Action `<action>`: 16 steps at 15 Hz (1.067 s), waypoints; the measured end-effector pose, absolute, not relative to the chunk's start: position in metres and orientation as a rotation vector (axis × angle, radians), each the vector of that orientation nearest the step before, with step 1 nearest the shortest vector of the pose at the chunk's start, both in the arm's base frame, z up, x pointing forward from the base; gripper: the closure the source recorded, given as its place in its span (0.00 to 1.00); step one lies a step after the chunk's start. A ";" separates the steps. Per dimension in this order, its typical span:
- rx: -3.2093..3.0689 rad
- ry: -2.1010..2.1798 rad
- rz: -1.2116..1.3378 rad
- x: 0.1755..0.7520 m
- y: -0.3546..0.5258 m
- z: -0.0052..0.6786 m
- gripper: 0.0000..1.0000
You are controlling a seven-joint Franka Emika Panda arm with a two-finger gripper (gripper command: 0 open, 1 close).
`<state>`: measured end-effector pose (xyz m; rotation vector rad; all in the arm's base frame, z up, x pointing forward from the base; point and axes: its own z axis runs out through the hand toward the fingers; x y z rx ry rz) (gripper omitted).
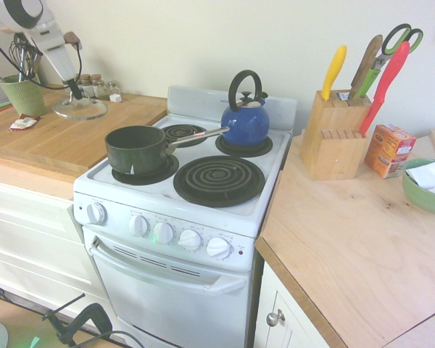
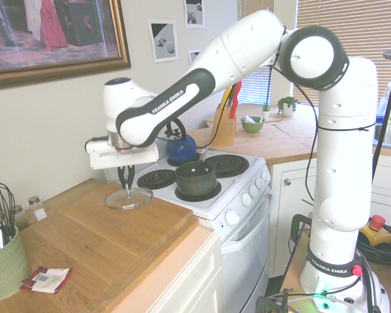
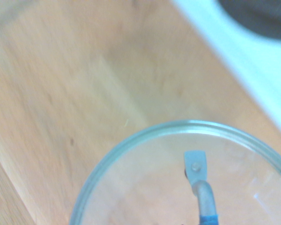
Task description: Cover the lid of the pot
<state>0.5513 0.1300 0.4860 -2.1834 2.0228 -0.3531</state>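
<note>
- Step in hand, as I judge it: taking hold of the lid [image 2: 138, 199] at the start of the carry; the pot [image 1: 136, 151] is uncovered, so the covering itself is yet to be done.
- The lid is over the wooden counter [image 2: 111, 244], beside the stove [image 1: 146, 200]; it lies roughly level, but whether it touches the wood or hangs just above, I cannot tell.
- The pot sits upright on a coil burner, its long handle [image 1: 196, 138] reaching towards the blue kettle [image 1: 246, 125].
- Fingers [image 2: 122, 175]: drawn in, pointing down, and pinching the lid's small metal handle [image 3: 207, 201] at the middle of the glass; they are barely apart, only as far as that thin piece seems to need.
- Next move, in my judgement: raise the lid clear of the pot's rim; carry it across to the stove; centre it over the opening; lower it flat, then let go.
- Possible trouble: a narrow grip may let the disc tilt or swing; a low path could knock the pot's side.
</note>
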 end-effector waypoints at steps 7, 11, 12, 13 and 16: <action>-2.003 2.127 -0.395 0.520 -0.021 0.538 1.00; -1.958 2.186 -0.403 0.485 -0.081 0.519 1.00; -1.960 2.192 -0.398 0.476 -0.089 0.513 1.00; -1.970 2.190 -0.393 0.466 -0.093 0.506 1.00; -1.993 2.180 -0.381 0.444 -0.092 0.484 1.00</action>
